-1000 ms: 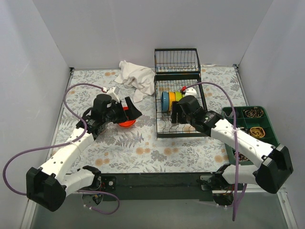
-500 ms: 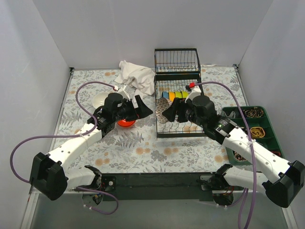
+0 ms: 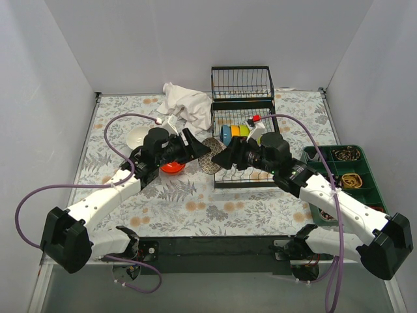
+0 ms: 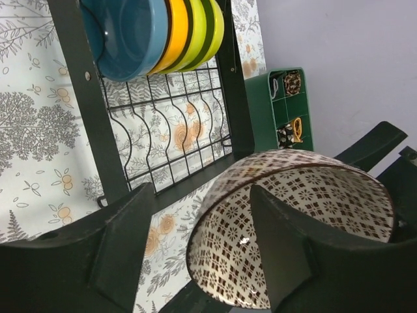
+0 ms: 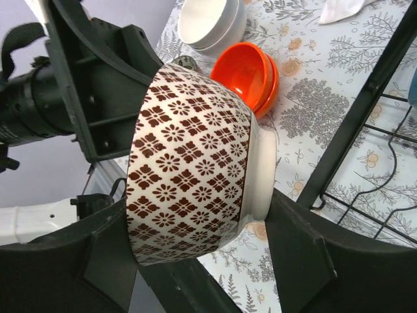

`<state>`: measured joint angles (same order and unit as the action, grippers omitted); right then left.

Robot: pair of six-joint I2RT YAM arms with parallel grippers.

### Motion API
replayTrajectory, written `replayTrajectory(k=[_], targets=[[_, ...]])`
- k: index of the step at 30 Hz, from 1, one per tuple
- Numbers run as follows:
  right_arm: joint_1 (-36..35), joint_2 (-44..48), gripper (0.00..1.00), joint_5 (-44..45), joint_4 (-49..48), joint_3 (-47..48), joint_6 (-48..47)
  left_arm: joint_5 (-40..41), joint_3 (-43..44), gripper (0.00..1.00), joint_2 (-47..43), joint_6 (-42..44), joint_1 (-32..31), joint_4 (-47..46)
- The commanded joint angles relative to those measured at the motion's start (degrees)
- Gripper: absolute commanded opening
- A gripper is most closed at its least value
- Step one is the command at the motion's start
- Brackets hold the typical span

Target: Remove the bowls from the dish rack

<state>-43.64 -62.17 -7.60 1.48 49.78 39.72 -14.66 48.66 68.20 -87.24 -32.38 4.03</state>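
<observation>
My right gripper (image 3: 225,158) (image 5: 202,261) is shut on a brown-and-white patterned bowl (image 3: 212,163) (image 5: 189,163) and holds it on its side just left of the black dish rack (image 3: 244,183). My left gripper (image 3: 195,149) (image 4: 202,254) is open. Its jaws straddle the bowl's rim, with one finger (image 4: 293,254) inside the bowl (image 4: 293,195). A blue bowl (image 3: 225,135) (image 4: 124,32), a yellow bowl (image 3: 234,132) and a green bowl (image 3: 243,130) stand on edge in the rack (image 4: 91,117).
Stacked orange bowls (image 3: 171,167) (image 5: 244,72) and white bowls (image 3: 137,137) (image 5: 208,23) sit on the table left of the rack. A white cloth (image 3: 186,104) lies behind them. A green compartment tray (image 3: 345,176) (image 4: 267,111) stands at the right.
My right gripper has brought the patterned bowl out of the rack and to the left. My left gripper has moved right from the orange bowls to meet the bowl's rim.
</observation>
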Motion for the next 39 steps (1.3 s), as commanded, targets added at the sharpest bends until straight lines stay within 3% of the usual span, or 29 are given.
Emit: replayTrajectory(k=[1, 4, 10, 14, 15, 18, 19, 21, 24, 31, 39], targets=[[-0.13, 0.91, 0.01, -2.25, -9.03, 0.32, 2.02, -0.55, -1.90, 0.53, -0.53, -2.23, -0.75, -1.40], [-0.13, 1.17, 0.01, -1.81, -9.12, -0.21, 2.37, -0.64, -2.34, 0.44, -0.79, -2.41, -0.93, -1.48], [-0.13, 1.26, 0.02, -1.55, -9.12, -0.91, 2.38, 0.33, -3.84, 0.18, -2.81, -2.41, -1.11, -0.96], [-0.13, 1.61, 0.22, -0.93, -9.12, -2.31, 2.02, 4.36, -4.37, 0.00, -5.35, -1.71, -1.11, 1.14], [-0.05, 1.70, 0.34, -0.93, -9.12, -2.49, 2.02, 4.98, -4.45, 0.00, -5.97, -1.18, -1.11, 1.67], [-0.13, 2.05, 0.55, -0.84, -9.03, -3.37, 1.76, 7.87, -4.63, 0.00, -8.08, -0.04, -1.11, 3.96], [-0.13, 2.23, 0.69, -0.49, -8.77, -3.46, 1.50, 8.76, -4.72, 0.00, -8.61, 0.14, -1.11, 4.66], [-0.13, 2.41, 0.84, -0.05, -8.07, -3.46, 0.45, 11.91, -4.54, 0.00, -10.36, 0.32, -1.02, 6.86], [-0.05, 3.02, 0.95, 1.88, -5.09, -2.59, -1.31, 16.47, -3.67, 0.00, -12.21, 0.84, -1.02, 11.42], [-0.04, 4.43, 0.99, 9.25, 4.14, 0.14, -10.53, 29.67, 1.25, 0.00, -12.05, 2.51, 1.70, 27.14], [-0.04, 5.48, 0.99, 10.76, 7.14, -0.21, -14.85, 28.72, 2.75, 0.00, -13.27, 7.08, 17.86, 32.61]])
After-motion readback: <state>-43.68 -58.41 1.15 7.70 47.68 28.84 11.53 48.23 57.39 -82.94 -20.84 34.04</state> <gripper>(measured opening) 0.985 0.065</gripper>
